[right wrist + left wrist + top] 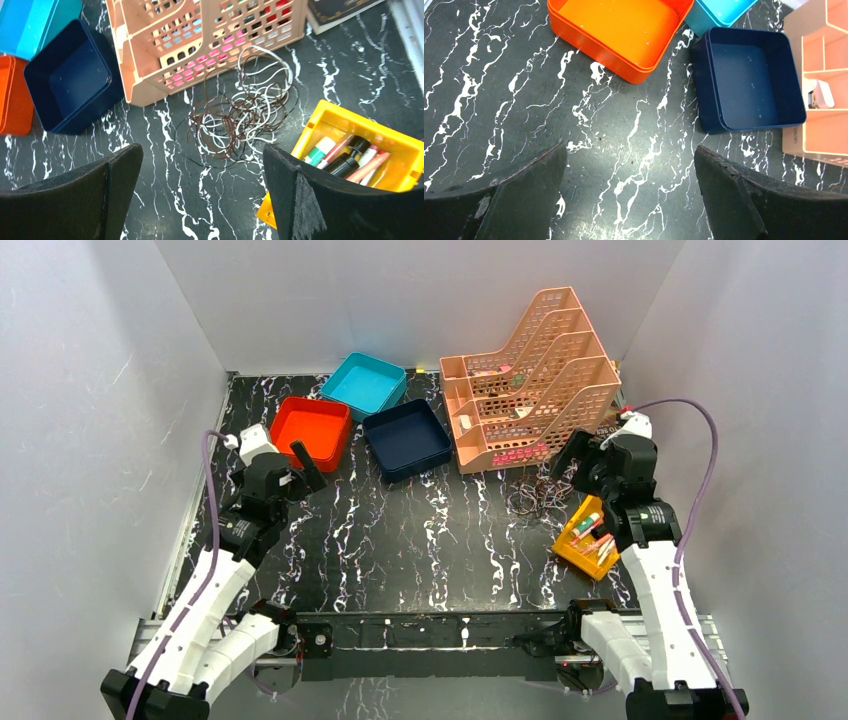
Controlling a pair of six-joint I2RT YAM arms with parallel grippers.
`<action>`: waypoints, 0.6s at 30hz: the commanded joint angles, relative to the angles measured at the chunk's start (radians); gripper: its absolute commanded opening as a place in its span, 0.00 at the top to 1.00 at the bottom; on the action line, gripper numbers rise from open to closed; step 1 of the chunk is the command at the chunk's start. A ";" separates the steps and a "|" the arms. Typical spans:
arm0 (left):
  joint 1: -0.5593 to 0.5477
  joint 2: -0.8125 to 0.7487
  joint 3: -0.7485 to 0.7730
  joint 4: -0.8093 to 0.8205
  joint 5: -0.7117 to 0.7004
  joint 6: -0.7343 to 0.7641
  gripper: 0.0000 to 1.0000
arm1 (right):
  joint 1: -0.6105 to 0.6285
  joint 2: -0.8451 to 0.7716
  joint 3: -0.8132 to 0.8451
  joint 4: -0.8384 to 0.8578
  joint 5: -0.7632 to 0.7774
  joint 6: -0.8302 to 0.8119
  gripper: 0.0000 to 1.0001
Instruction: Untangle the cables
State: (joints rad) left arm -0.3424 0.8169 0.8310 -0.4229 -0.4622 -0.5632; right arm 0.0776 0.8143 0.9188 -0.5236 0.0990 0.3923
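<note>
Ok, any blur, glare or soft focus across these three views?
Top external: evenly lit, sharp, but the cables read tiny against the marbled table. Left wrist: crisp, mild sheen on the orange tray. Right wrist: cables crisp; right gripper dark, underexposed.

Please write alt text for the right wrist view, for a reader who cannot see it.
A tangled bunch of white, brown and black cables lies on the black marbled table, between a peach desk rack and a yellow bin of pens. The open right gripper hangs above it, holding nothing; a navy box stands at the left.
</note>
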 commanded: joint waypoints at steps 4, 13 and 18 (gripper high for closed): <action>0.006 -0.003 -0.026 0.028 0.149 0.200 0.01 | -0.008 0.054 -0.070 0.065 -0.115 -0.051 0.02; 0.006 -0.066 -0.044 -0.032 0.087 0.282 0.02 | -0.008 0.166 -0.210 0.350 -0.045 0.009 0.02; 0.006 -0.091 -0.047 -0.037 0.084 0.281 0.01 | -0.007 0.282 -0.197 0.361 0.036 -0.019 0.02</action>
State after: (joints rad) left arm -0.3420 0.7551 0.7895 -0.4358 -0.3599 -0.3065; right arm 0.0731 1.0397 0.7063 -0.2741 0.0559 0.3897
